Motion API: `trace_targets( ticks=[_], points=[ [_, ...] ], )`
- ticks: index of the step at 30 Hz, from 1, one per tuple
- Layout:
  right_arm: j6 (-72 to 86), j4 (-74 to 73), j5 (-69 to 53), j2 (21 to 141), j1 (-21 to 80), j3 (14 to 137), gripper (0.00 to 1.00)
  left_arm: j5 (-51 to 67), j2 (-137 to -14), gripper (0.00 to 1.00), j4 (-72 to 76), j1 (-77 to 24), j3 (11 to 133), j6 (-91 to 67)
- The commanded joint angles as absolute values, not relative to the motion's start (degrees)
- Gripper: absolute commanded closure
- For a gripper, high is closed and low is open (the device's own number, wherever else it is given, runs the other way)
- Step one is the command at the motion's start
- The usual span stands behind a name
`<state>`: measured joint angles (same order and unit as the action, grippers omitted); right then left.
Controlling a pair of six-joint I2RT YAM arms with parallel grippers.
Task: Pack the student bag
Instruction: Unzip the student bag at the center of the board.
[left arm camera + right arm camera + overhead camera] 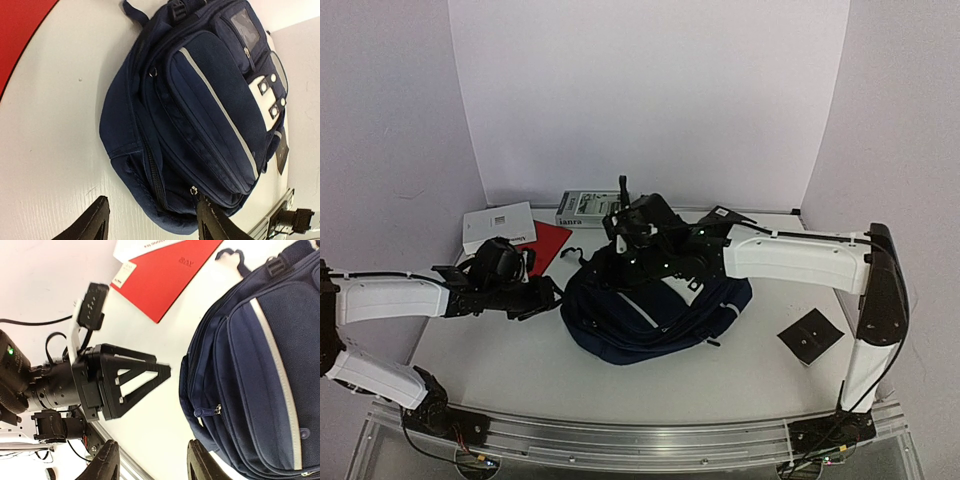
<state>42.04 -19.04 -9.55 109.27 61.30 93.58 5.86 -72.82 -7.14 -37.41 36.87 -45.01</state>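
Note:
The student bag [655, 315] lies flat in the middle of the table, navy with a white stripe and a light grey flap [266, 95]. My left gripper [551, 297] is at the bag's left edge. In the left wrist view the left gripper [152, 226] is open, the bag's corner sits between its fingers, and one fingertip [209, 217] rests by a small zipper ring [193, 190]. My right gripper [616, 256] hovers over the bag's upper left part. In the right wrist view the right gripper [152, 462] is open above bare table, holding nothing. A blue zipper pull [205, 411] shows on the student bag [260, 365].
A red book [546, 245] and a white booklet [499, 226] lie at the back left, with a small printed box [588, 208] behind the bag. A flat black square item [811, 335] lies to the right. The left gripper's black fingers [135, 377] show in the right wrist view.

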Motion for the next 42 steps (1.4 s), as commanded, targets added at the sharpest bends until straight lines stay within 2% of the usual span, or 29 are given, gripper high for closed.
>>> trace_targets(
  ticks=[1,7,30,37,41,42],
  points=[
    [39.5,-18.2,-4.7,107.2,60.5,90.4,0.56,13.4,-72.1,0.40,-7.5,-37.6,41.4,-33.6],
    [39.6,-18.1,-3.7,106.0,60.2,87.5,0.57,24.0,-75.9,0.49,-3.4,-38.4,43.5,-32.4],
    [39.9,-17.6,-2.4,102.7,60.3,83.7,0.60,22.9,-89.0,0.66,-3.6,-41.1,46.6,-36.7],
    [39.1,-17.4,-2.8,102.7,60.2,83.4,0.60,21.5,-89.1,0.81,-3.6,-41.3,46.2,-37.3],
    [35.1,-16.0,-3.5,102.7,60.3,82.2,0.60,22.1,-88.8,1.00,-3.3,-41.4,46.2,-37.6],
    [33.4,-15.5,-3.5,102.6,60.4,81.6,0.60,22.2,-88.3,1.00,-3.3,-41.5,46.1,-37.7]
  ],
)
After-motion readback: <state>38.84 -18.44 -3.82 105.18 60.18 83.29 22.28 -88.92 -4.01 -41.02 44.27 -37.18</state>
